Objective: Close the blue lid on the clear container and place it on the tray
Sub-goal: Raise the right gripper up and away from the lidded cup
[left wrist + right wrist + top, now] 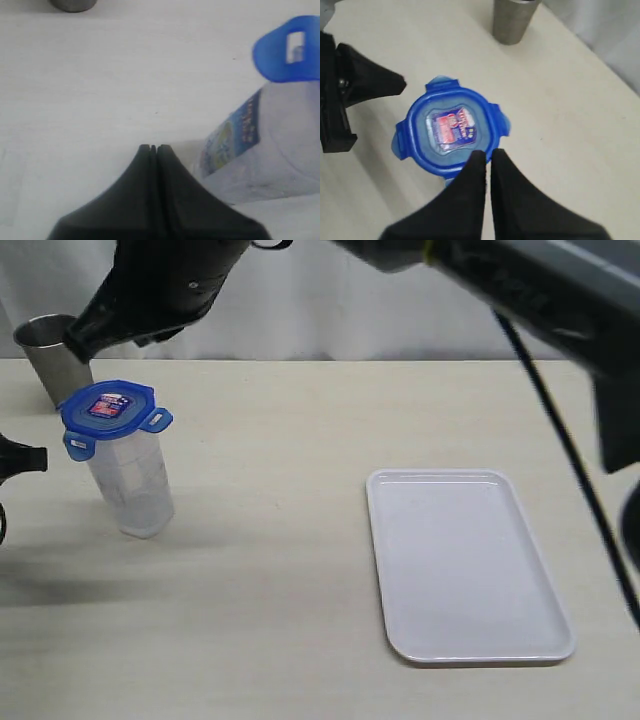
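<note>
In the exterior view the picture's edge cuts the left gripper (40,457) so only its dark tip shows, and the right gripper (78,343) covers part of the metal cup (45,365). In the left wrist view the blue lid (287,50) shows just one flap before the edge cuts it, and the label (235,137) on the clear container (285,150) is too blurred to read. In the right wrist view the lid hides the container beneath it, and the print on the sticker (454,127) is too small to make out.
</note>
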You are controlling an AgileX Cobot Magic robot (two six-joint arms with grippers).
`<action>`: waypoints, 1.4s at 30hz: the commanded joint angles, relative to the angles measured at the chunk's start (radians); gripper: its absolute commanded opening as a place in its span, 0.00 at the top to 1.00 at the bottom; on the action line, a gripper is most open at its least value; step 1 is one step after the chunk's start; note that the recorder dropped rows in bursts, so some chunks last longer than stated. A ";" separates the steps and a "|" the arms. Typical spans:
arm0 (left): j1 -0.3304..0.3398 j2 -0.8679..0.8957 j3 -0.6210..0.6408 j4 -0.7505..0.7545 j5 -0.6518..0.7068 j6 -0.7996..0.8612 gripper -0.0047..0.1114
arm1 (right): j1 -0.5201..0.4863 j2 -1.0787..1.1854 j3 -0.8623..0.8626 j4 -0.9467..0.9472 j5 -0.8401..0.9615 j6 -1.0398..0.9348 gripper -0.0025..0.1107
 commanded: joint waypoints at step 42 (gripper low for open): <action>0.074 -0.205 0.163 -0.010 0.344 0.250 0.96 | -0.002 0.110 -0.417 0.205 0.209 -0.146 0.94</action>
